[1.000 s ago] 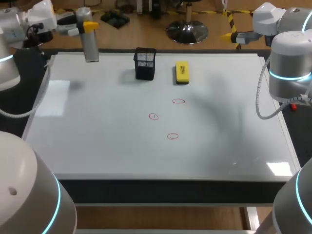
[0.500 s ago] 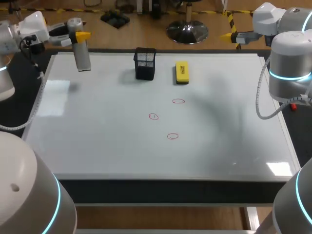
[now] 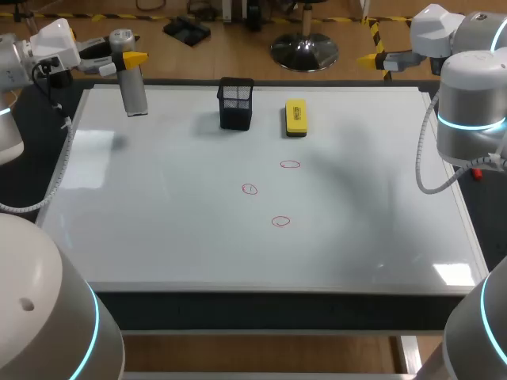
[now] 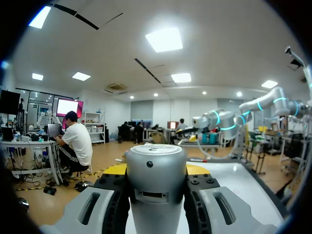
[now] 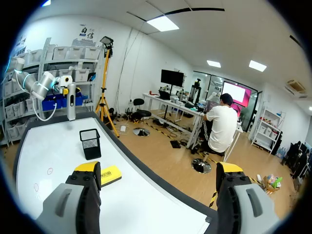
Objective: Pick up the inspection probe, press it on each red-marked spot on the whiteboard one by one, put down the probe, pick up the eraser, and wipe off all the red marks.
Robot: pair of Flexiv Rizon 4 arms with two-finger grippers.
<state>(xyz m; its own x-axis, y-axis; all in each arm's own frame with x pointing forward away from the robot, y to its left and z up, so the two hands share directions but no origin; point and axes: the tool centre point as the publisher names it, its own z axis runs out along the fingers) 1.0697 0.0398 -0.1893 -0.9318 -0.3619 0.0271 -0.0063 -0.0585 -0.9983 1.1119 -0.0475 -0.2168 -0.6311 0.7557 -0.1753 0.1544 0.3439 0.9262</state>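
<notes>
In the head view, the left gripper (image 3: 129,60) is at the far left corner of the flat white whiteboard (image 3: 158,229) and is clamped on a grey cylindrical metal probe (image 3: 134,89). The probe hangs upright just above the board's far edge. A black mesh pen cup (image 3: 235,103) stands near the middle of the far edge, with a yellow block eraser (image 3: 295,117) lying just beside it. Three small red-ringed marks (image 3: 249,189) sit near the board's centre, well apart from the probe. The right gripper (image 3: 379,58) is held beyond the far right corner, off the board.

In the left wrist view, the probe (image 4: 156,183) stands upright between the left gripper's fingers (image 4: 95,209). Their dark inner pads press against it from both sides, so the claw is closed on it.

In the right wrist view, the right gripper (image 5: 158,169) has its yellow-tipped fingers (image 5: 87,168) spread wide with nothing between them. Ahead of it lie the eraser (image 5: 109,175) and the pen cup (image 5: 90,143). Two of the marks (image 5: 50,170) show further across the whiteboard (image 5: 53,151). The probe (image 5: 71,101) hangs at the far corner.
</notes>
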